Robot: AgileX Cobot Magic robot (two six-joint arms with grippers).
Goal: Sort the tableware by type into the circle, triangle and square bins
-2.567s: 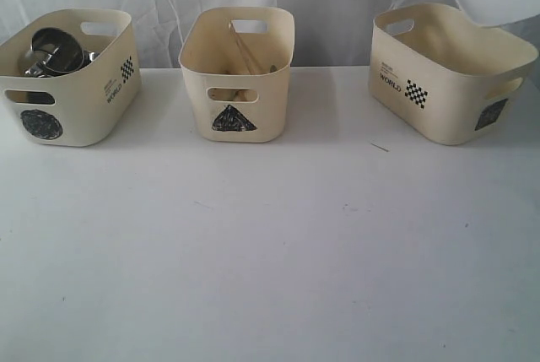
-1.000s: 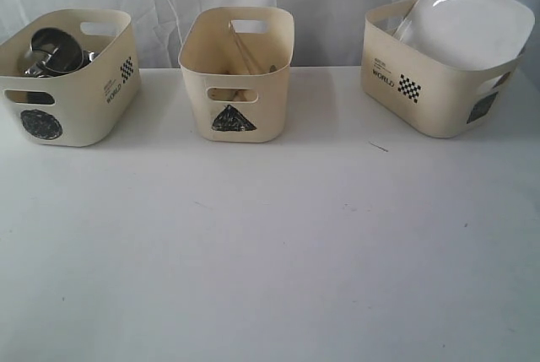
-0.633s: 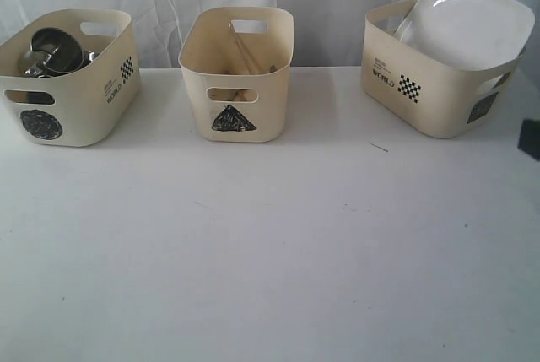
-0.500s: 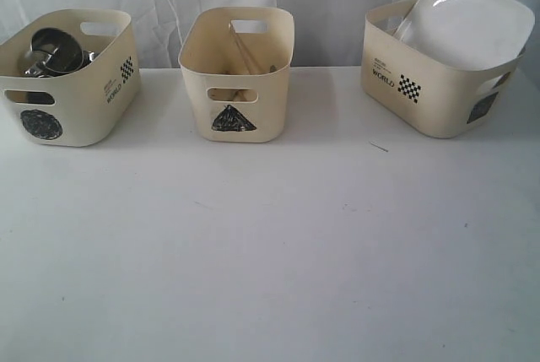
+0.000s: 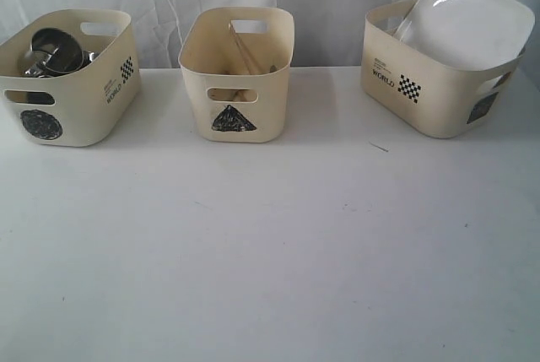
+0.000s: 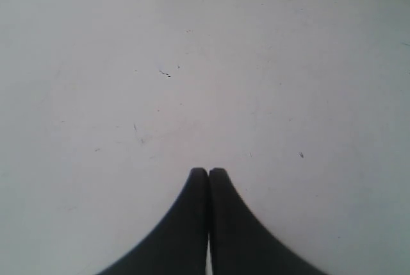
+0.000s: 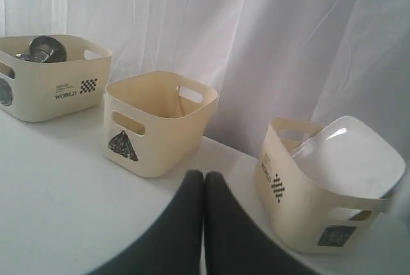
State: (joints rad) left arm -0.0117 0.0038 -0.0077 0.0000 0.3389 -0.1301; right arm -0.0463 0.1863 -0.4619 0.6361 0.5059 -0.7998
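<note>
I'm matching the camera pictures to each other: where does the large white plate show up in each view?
Exterior view: the plate leans in the right-hand, square-marked bin, sticking above its rim.
Left wrist view: not in it.
Right wrist view: plate in the same bin.
Shared landmark: the triangle-marked bin, in exterior and right wrist views.

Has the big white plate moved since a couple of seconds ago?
Yes. The white plate has dropped lower and nearer the unmoved triangle bin; it now leans in the square bin, poking above its rim.
</note>
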